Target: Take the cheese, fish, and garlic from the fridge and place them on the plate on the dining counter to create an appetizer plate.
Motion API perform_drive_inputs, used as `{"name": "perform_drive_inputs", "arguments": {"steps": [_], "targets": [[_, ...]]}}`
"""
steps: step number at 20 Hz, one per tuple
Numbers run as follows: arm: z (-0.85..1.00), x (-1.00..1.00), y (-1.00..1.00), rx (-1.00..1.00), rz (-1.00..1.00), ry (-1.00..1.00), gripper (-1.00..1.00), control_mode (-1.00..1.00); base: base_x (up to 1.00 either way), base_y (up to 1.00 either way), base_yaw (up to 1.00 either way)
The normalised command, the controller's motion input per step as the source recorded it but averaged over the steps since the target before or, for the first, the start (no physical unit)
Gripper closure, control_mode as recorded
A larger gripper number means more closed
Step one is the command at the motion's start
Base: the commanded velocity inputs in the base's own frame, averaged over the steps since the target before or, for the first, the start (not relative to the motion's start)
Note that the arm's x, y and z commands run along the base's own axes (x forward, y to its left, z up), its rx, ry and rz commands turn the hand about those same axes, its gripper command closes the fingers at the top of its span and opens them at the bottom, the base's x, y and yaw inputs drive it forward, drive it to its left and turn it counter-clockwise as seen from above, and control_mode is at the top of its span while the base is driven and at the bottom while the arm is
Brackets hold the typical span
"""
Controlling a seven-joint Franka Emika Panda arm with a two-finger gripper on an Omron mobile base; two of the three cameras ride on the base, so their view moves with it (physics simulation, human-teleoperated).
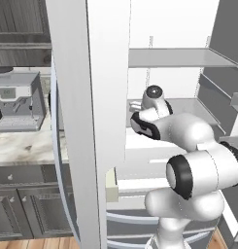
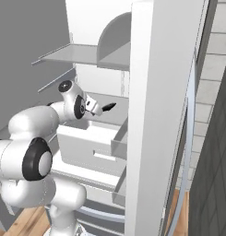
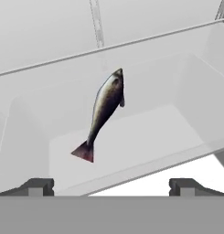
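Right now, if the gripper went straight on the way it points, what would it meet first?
Most likely the fish, lying in the fridge's drawer ahead of the open gripper. Depth is unclear; the drawer's near rim might come first.

- Fridge (image 2: 156,115): open, white door panel at right.
- Grey shelf (image 2: 82,55), upper interior.
- Gripper (image 2: 105,109): inside, above white drawer (image 2: 89,143).

Even, bright rendered light; soft shadows; slightly blurry.
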Motion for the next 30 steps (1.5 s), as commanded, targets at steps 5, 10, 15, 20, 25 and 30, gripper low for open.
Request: {"name": "perform_drive_inputs", "arguments": {"steps": [5,10,15,20,25,30], "targets": [[-0.23,0.12,0.00,0.00,0.00,0.01,-1.00,-1.00,0.00,0.00,0.00],[-0.15,0.19,0.00,0.00,0.00,0.00,-1.00,-1.00,0.00,0.00,0.00],[-0.06,0.21,-0.03,0.00,0.00,0.00,-1.00,-1.00,0.00,0.00,0.00],[-0.06,0.21,-0.05,0.00,0.00,0.00,-1.00,-1.00,0.00,0.00,0.00],[-0.09,0.17,-0.07,0.00,0.00,0.00,-1.00,-1.00,0.00,0.00,0.00],[-0.12,0.16,-0.10,0.00,0.00,0.01,-1.00,-1.00,0.00,0.00,0.00]]}}
